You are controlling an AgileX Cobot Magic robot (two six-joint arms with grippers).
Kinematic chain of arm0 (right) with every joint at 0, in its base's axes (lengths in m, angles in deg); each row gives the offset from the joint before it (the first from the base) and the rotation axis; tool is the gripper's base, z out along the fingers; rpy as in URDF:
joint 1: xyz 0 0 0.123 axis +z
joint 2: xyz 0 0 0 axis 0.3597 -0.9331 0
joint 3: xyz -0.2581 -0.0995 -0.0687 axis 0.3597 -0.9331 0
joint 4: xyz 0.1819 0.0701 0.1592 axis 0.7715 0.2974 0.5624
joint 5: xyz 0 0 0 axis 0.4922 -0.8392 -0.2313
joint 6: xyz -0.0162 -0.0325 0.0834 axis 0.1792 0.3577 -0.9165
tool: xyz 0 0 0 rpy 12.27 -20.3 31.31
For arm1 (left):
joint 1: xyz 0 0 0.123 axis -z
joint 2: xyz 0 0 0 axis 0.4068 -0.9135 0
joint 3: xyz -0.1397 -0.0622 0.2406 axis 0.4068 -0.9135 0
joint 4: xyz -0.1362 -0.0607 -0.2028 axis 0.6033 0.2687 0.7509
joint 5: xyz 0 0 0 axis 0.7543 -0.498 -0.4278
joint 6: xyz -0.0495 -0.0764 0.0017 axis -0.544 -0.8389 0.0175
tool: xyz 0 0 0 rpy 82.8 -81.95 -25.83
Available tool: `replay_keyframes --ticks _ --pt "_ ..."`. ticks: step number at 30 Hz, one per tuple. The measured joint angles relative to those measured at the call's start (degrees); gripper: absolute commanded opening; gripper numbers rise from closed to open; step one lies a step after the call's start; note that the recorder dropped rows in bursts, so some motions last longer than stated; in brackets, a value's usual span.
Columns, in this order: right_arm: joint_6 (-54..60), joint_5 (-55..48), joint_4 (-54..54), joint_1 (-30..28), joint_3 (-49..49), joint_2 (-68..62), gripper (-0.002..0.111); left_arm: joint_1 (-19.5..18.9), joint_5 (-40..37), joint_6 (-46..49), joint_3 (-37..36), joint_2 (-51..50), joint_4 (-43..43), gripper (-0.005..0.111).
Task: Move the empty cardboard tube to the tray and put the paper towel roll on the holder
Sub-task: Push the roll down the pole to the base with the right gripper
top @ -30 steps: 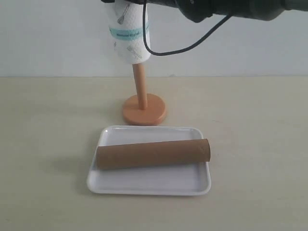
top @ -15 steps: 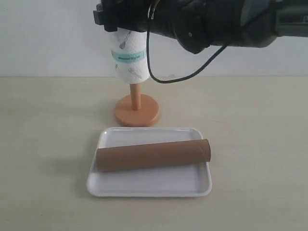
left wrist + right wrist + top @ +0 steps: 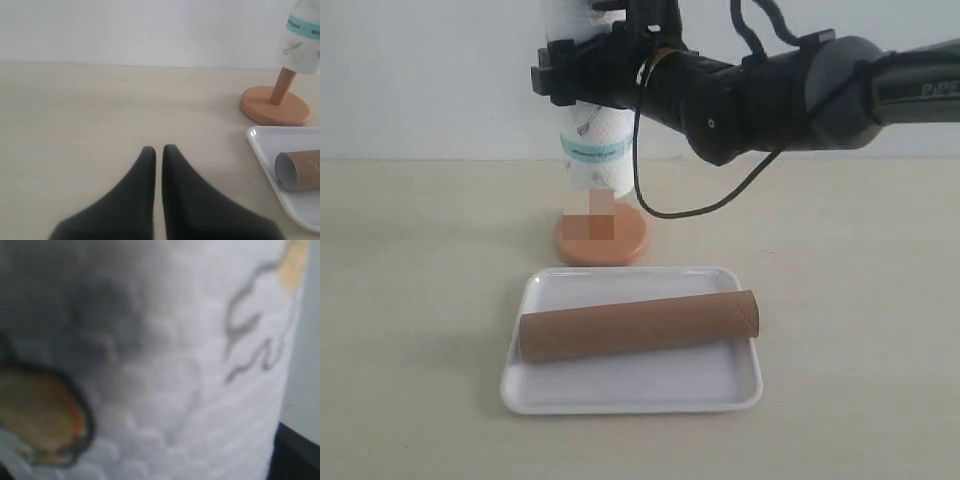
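Open table (image 3: 410, 300) either side of tray (image 3: 630, 385); cardboard tube (image 3: 640, 323) spans tray; holder (image 3: 620, 245) (roll (image 3: 595, 140) on it) just behind.

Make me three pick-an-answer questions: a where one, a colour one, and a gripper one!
1. Where is the long brown cardboard tube? A) lying in the shallow white plastic tray B) standing upright C) in a gripper
2. What colour is the band on the thick white paper towel roll? A) red B) teal C) black
3. How is the left gripper? A) wide open B) gripping the tube C) shut, holding nothing
Answers: 1 A, the tube rests across the tray. 2 B, a teal stripe rings the roll. 3 C, its jaws meet with nothing between.
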Motion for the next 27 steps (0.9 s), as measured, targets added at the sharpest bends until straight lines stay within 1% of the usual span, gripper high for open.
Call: replay_keyframes --ticks 14,16,18,19,20,24,25,27 --pt "3.6 3.2 2.3 0.0 -0.1 -7.0 0.0 0.0 0.0 0.0 0.0 0.0 0.0 0.004" --pt "3.7 3.2 2.6 0.0 -0.1 -7.6 0.004 0.0 0.0 0.0 0.0 0.0 0.0 0.004" --pt "3.4 3.2 2.7 0.0 -0.1 -7.9 0.014 0.0 0.0 0.0 0.0 0.0 0.0 0.004" --pt "3.5 3.2 2.8 0.0 -0.1 -8.0 0.023 0.0 0.0 0.0 0.0 0.0 0.0 0.004" --pt "3.5 3.2 2.9 0.0 -0.1 -8.0 0.034 0.0 0.0 0.0 0.0 0.0 0.0 0.004" --pt "3.4 3.3 3.6 0.0 -0.1 -8.0 0.086 0.0 0.0 0.0 0.0 0.0 0.0 0.004" --pt "3.4 3.3 4.4 0.0 -0.1 -8.0 0.104 0.0 0.0 0.0 0.0 0.0 0.0 0.004" --pt "3.0 3.4 7.1 0.0 -0.1 -8.0 0.105 0.0 0.0 0.0 0.0 0.0 0.0 0.004"
